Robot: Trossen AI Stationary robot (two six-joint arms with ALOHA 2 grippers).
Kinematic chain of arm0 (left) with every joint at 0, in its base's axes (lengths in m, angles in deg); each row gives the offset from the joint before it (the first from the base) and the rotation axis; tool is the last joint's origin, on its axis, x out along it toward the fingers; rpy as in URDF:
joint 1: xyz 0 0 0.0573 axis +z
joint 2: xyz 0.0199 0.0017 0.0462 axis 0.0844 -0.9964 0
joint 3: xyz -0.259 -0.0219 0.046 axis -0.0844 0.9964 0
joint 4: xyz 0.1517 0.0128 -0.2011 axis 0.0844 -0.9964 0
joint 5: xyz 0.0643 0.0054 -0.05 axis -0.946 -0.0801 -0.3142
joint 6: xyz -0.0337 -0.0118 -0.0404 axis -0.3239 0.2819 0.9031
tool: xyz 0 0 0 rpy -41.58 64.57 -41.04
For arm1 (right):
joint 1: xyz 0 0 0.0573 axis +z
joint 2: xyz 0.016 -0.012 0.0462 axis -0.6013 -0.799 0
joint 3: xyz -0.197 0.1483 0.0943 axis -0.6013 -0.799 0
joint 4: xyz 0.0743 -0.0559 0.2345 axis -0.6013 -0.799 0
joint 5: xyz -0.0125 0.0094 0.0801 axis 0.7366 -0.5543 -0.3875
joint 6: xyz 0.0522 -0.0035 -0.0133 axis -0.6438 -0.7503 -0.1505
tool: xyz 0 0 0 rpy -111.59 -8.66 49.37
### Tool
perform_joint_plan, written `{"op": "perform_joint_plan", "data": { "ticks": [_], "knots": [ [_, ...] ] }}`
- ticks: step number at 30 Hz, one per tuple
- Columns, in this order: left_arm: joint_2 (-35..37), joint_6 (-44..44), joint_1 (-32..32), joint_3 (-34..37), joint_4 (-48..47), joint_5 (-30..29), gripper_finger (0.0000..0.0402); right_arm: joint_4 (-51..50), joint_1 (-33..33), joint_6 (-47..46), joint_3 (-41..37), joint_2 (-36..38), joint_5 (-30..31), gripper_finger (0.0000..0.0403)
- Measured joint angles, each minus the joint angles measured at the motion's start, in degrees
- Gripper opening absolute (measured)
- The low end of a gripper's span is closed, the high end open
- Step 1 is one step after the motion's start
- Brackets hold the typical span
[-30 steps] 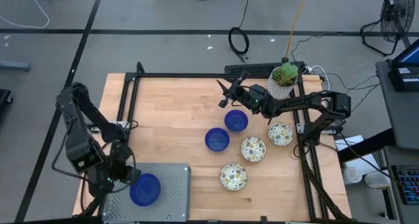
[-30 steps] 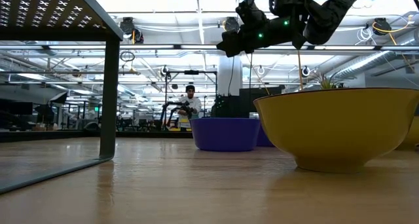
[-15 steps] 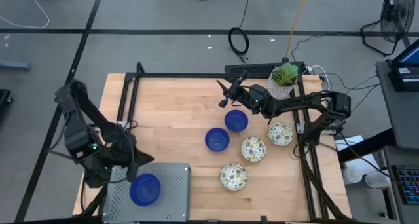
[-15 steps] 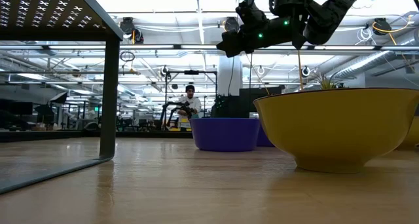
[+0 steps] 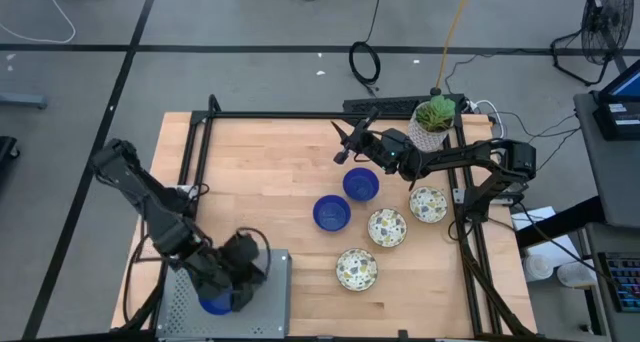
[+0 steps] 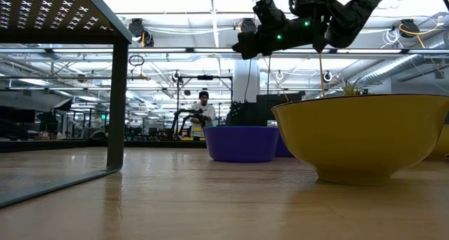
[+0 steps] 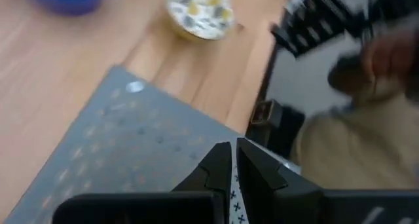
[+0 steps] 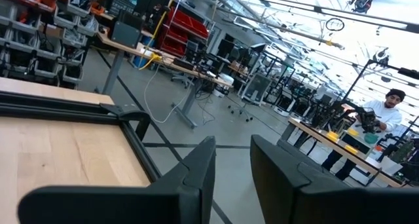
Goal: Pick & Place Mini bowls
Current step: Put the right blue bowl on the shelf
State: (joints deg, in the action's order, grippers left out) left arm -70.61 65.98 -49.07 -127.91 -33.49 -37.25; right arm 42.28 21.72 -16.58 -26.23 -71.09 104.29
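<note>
Both arms are dark, near-black, built of jointed tubular segments with bulkier housings at the joints. The left arm [image 5: 150, 207] shows a rounded shoulder housing and a blocky wrist section. The right arm [image 5: 460, 160] carries dark cabling along its length and small green indicator lights on its wrist housing in the low view. The left gripper [image 7: 234, 164] has two black, wedge-shaped fingers. The right gripper [image 8: 232, 164] has two black, flat, slab-like fingers with rounded tips.

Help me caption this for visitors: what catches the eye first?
A cluster of mini bowls, two blue and three speckled, sits on the wooden table right of centre. The left tool hangs shut over the grey perforated tray at the near left corner, part-hiding another blue bowl.
</note>
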Motion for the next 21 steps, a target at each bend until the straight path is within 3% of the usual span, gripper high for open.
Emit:
{"op": "perform_joint_plan", "data": {
  "ticks": [2,6,16,21],
  "knots": [
    [-1.1,-5.5,0.6,0.0,-1.3,1.6,0.0026,-0.1,0.0,0.0,0.0,0.0,0.0,0.0086],
    [-2.5,-6.3,1.7,0.0,-6.6,3.8,0.0026,-1.2,0.0,-0.3,0.0,0.0,0.0,0.0086],
    [-2.9,-4.5,6.4,0.0,-4.6,23.4,0.0026,0.2,0.0,1.0,0.0,0.0,0.1,0.0086],
    [-2.9,-0.2,6.4,0.0,-6.7,24.2,0.0026,0.2,0.0,0.6,0.0,0.0,0.1,0.0086]
  ]
}}
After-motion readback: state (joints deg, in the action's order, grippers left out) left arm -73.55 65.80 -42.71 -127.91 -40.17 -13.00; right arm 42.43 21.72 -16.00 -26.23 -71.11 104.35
